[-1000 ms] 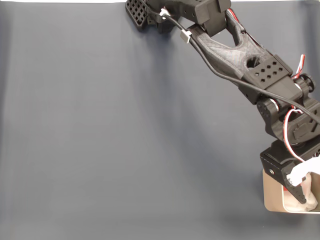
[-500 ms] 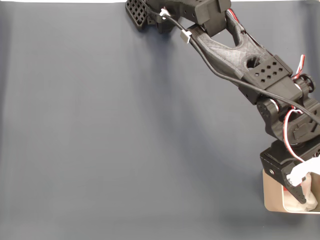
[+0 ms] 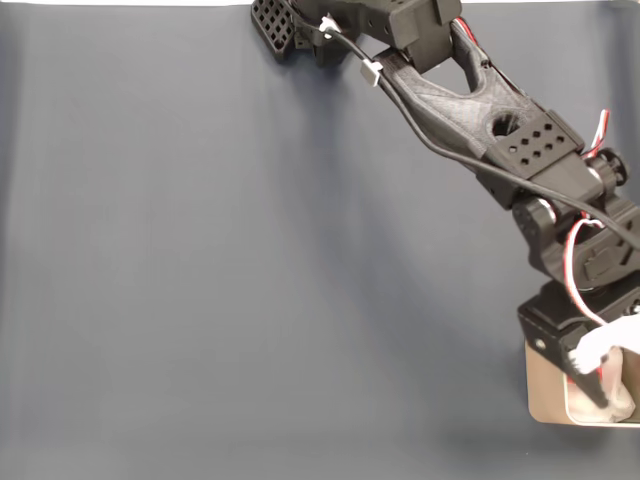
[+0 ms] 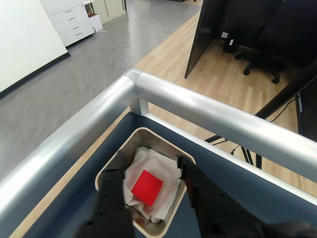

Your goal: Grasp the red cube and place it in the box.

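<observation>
Your dark blue-grey table [image 3: 200, 280] spans nearly the whole fixed view. In the wrist view a silver metal rail [image 4: 208, 114] frames its corner, with an office floor [image 4: 74, 84] and a swivel chair [image 4: 260, 62] beyond.

You have one black arm [image 3: 480, 120], reaching from its base at the top of the fixed view diagonally down to the lower right. Its upper link runs long and slanted, then the wrist bends steeply downward at the right edge. One black cable [image 3: 450, 160] trails along the links, and red and white wires [image 3: 575, 260] loop at the wrist.

You have one box [image 4: 106, 173], beige with a pale rim and rounded corners. It sits in the table's corner by the rail; in the fixed view it lies at the lower right edge [image 3: 545, 385], partly under the wrist. One bundle of white padding [image 4: 163, 171] fills it.

Your one gripper [image 4: 153, 198] hangs over the box, fingers spread apart and gripping nothing, one dark finger [image 4: 116, 196] on each side of the padding.

You have one red cube [image 4: 147, 187], lying on the padding inside the box, between the fingers and clear of both.
</observation>
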Robot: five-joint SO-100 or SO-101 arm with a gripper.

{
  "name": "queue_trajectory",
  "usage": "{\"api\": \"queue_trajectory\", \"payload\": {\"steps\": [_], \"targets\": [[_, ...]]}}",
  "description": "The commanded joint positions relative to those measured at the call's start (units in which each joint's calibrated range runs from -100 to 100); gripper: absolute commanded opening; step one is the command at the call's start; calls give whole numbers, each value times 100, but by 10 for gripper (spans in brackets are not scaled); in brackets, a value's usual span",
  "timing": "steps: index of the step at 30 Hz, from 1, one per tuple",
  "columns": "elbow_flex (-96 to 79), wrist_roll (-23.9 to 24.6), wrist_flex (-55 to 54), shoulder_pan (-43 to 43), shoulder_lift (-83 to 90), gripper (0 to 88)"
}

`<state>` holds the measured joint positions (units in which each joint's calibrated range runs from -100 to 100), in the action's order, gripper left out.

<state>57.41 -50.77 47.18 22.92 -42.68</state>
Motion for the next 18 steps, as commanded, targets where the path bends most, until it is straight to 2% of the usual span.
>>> {"api": "queue_trajectory", "payload": {"steps": [1,11,18], "targets": [[-303,10,-152,-410,715,0],[-3141,-73,-882,-2164,2891,0],[-6617,122,-1390,-2576,5741,0]]}}
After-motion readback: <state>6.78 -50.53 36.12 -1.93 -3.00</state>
